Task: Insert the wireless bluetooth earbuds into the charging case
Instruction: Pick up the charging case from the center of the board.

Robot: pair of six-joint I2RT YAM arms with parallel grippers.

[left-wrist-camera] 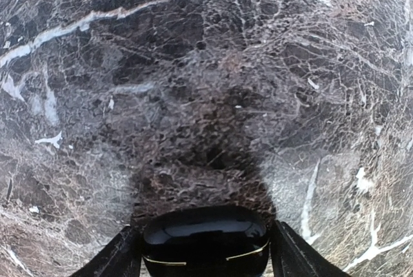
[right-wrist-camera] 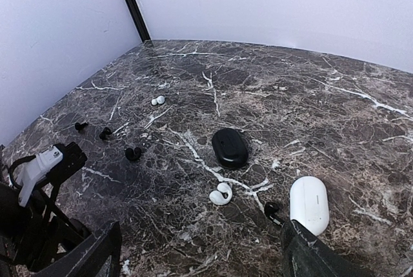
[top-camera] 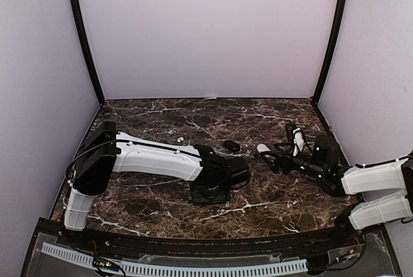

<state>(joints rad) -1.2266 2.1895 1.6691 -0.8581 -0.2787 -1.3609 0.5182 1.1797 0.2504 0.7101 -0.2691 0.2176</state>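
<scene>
The left gripper (left-wrist-camera: 205,230) has a glossy black charging case (left-wrist-camera: 205,246) between its fingers, yet I cannot tell if they clamp it; the right gripper (right-wrist-camera: 201,235) stands wide apart and empty. A white earbud (right-wrist-camera: 221,194) lies on the marble table (right-wrist-camera: 310,96) near a second black case (right-wrist-camera: 230,148). The step seems to be steadying the case, and the next move calls for a precise pinch on this tiny bud.

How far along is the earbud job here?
Done: nothing visible. The white glossy earbud and small black earbuds lie loose on the marble tabletop; the white oval charging case and the black oval case look closed. In hand: another glossy black oval case sits between the left end effector's fingers, grip uncertain; the right end effector is open and empty. Left: opening a case and seating the buds.
</scene>
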